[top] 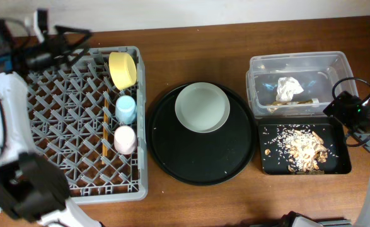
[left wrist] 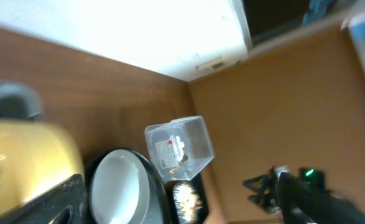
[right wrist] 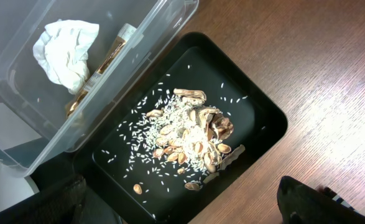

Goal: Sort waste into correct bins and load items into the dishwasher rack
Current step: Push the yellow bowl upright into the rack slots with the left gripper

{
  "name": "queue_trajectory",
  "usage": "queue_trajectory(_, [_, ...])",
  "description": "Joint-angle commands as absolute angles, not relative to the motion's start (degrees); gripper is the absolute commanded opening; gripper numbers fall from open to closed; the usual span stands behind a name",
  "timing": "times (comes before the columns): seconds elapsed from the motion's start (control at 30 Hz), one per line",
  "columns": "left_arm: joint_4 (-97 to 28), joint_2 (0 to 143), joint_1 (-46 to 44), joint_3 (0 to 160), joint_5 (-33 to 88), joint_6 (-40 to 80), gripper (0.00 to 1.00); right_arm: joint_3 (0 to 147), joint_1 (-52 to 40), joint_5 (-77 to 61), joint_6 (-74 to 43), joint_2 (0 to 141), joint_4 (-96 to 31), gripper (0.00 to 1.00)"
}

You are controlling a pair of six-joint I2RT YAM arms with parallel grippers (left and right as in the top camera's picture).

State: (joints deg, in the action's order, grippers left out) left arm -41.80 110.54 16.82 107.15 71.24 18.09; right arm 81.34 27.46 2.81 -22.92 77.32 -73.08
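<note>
While my left pincer [top: 80, 43] hangs over the middle of the back edge of the large square grey plastic dishwasher rack [top: 58, 135], its jaws stand apart in the overhead view with nothing between them. My left wrist view is too blurred to add much. It shows the yellow bowl [top: 123, 69] close by at the left.

That bowl is tipped on its side in the rack's back right corner, apart from my fingers. The small light-blue cup [top: 126, 109] sits just in front of it along the right side. The small pink cup [top: 124, 139] comes next in the same row. The pair of thin wooden chopsticks [top: 104, 126] lies on the lattice just left of the cups, running front to back.

The pale grey-white round plate [top: 202, 107] is not in the rack. It rests on the back half of the big round black tray [top: 185, 161], between the rack and the bins on the brown wooden tabletop [top: 235, 38].

My right pincer [right wrist: 181, 190] is spread wide and holds nothing, poised above the shallow black rectangular plastic tray [right wrist: 257, 118]. Brownish-tan flaky food scraps [right wrist: 194, 134] are heaped in that tray, with small white grains [right wrist: 138, 118] scattered around them. The clear rectangular plastic tub [top: 326, 66] stands right behind it, edge to edge. Inside the tub lies the crumpled white tissue [right wrist: 67, 46], with a small tan wrapper scrap [right wrist: 107, 56] beside it.
</note>
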Motion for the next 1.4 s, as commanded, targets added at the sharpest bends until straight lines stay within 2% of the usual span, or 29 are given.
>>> queue_trajectory(0.0, [-43.0, 107.57, 6.96, 107.68, 54.89, 13.21, 0.0, 82.02, 27.81, 3.51, -22.96, 77.32, -73.08, 0.99])
queue_trajectory(0.27, [-49.84, 112.42, -15.55, 107.68, 0.47, 13.19, 0.01, 82.02, 27.81, 3.51, -22.96, 77.32, -73.1, 0.99])
queue_trajectory(0.37, [-50.26, 114.39, -18.09, 107.68, -9.78, 13.19, 0.01, 82.02, 27.81, 3.51, -22.96, 77.32, -73.1, 0.99])
queue_trajectory(0.5, [-50.26, 115.72, -17.28, 107.68, -13.1, 13.17, 0.0, 82.02, 27.81, 3.51, -22.96, 77.32, -73.1, 0.99])
queue_trajectory(0.73, [-53.89, 118.76, -10.02, 107.68, -14.06, 13.17, 0.0, 82.02, 27.81, 3.51, -22.98, 77.32, -73.1, 0.99])
queue_trajectory(0.9, [-58.28, 115.57, -4.73, 109.58, -15.05, 13.19, 0.0, 82.02, 27.81, 3.51, -22.98, 77.32, -73.1, 0.99])
queue_trajectory(1.17, [-57.54, 105.06, -5.63, 109.95, -14.83, 14.76, 0.0, 82.02, 27.81, 3.51, -22.98, 77.32, -73.1, 0.99])
queue_trajectory(1.37, [-57.63, 106.21, -5.58, 109.67, -14.7, 14.74, 0.0, 82.02, 27.81, 3.51, -22.98, 77.32, -73.1, 0.99])
